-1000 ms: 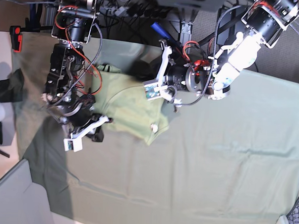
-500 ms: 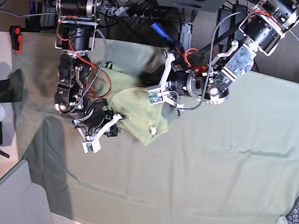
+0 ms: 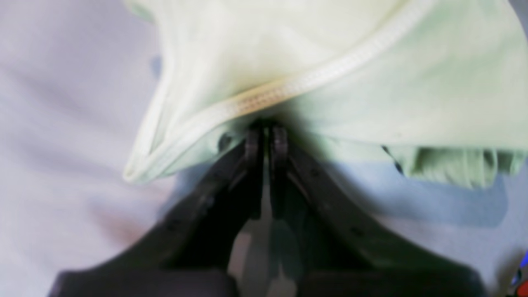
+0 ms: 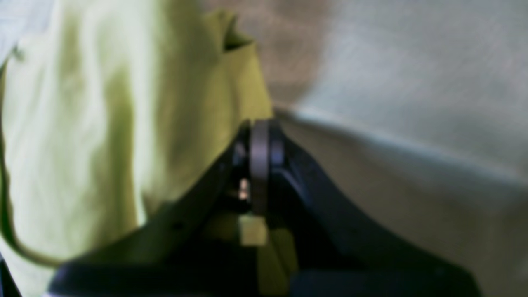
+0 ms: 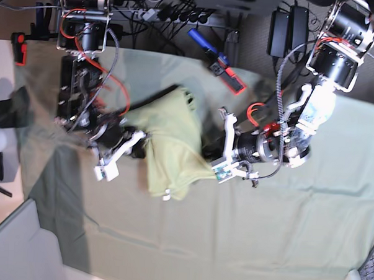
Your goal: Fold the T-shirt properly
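T-shirt (image 5: 168,145) now bunched (soft, rumpled)

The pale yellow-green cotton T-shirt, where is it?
In the base view the pale yellow-green cotton T-shirt hangs bunched left of centre, pinched between the right gripper and left gripper.

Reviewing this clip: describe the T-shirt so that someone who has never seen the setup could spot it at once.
Start from the large, dull grey-green table cloth that fills most of the base view. Left of its middle, between the two robot arms, lies a bunched, plain pale yellow-green cotton T-shirt. It is smaller and brighter than the cloth beneath, and the left tool and the right tool are both shut on its fabric.
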Tool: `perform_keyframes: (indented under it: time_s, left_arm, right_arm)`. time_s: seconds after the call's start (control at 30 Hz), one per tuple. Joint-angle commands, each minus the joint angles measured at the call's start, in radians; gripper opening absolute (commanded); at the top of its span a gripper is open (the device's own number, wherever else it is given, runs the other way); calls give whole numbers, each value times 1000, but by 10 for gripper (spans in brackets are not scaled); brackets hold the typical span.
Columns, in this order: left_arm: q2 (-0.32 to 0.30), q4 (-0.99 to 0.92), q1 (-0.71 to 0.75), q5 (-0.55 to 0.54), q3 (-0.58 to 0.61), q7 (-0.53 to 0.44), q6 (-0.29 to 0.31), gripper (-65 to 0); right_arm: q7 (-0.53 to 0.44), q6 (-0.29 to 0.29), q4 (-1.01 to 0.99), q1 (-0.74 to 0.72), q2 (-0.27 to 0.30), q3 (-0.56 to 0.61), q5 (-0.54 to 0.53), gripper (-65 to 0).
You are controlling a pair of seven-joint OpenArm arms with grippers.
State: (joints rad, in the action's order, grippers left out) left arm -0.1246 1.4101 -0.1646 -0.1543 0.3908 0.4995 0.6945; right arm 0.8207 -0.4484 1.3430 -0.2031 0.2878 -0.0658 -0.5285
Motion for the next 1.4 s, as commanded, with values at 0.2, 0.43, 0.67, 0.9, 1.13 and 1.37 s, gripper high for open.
perform_keyframes:
  time_s: [0.2,0.43,0.67,0.9,1.13,1.37]
  left_arm:
    - [5,-67,-69,-16,-4,-33,4,-622]
    - [-17,-116,-121,-21,-5,-40,4,-622]
    - [-45,-95,-140,-133,-55,9,4,-622]
    - [-45,-19,-134,-316,-213,143,4,-622]
    - [-49,139,-42,-588,-458,326,4,-622]
    - [-132,314,150,-817,-748,427,4,-622]
  right_arm:
    - [-6,-29,159,111,-21,-4,-44,-650]
    - [3,-29,242,196,-103,-4,-52,-650]
    - [2,-29,314,209,-115,-30,13,-650]
    - [3,-29,331,209,-68,-130,13,-650]
    - [31,-29,331,237,41,-254,-45,-650]
    - [77,-29,335,314,111,-350,-111,-650]
